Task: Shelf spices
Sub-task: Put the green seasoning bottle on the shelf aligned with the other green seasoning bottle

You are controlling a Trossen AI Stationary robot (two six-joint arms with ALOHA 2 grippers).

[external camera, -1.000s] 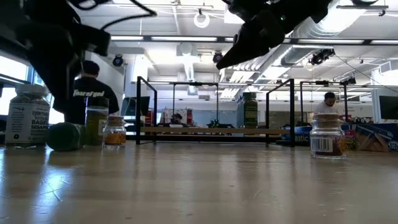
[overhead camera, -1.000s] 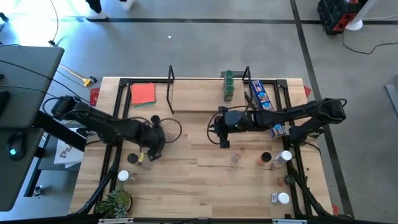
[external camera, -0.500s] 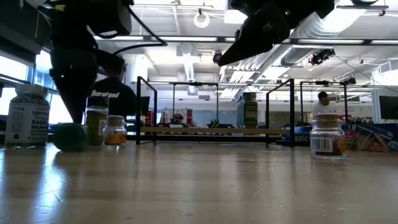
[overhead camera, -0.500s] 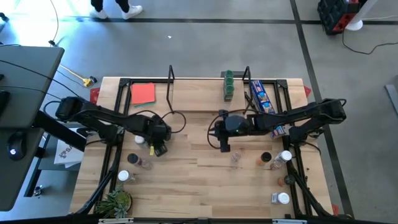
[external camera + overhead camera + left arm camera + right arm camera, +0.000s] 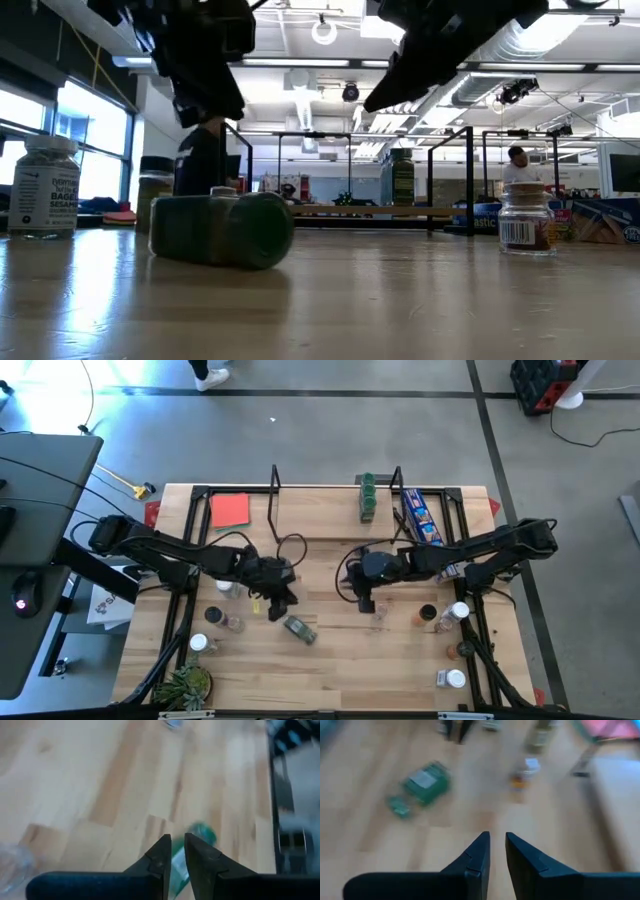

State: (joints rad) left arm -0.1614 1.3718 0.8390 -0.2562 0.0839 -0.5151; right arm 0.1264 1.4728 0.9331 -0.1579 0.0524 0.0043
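Green-capped jar (image 5: 299, 628) lies tipped on the wooden surface (image 5: 330, 660) (open-plan room behind). Left claw (image 5: 281, 606) and right claw (image 5: 366, 604) nearly closed, both empty.

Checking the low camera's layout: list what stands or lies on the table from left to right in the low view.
White-label jar → tipped green jar → shelf with a green jar on it → white-capped jar → blue package.

Bright overhead light; wrist views seemingly motion-blurred.
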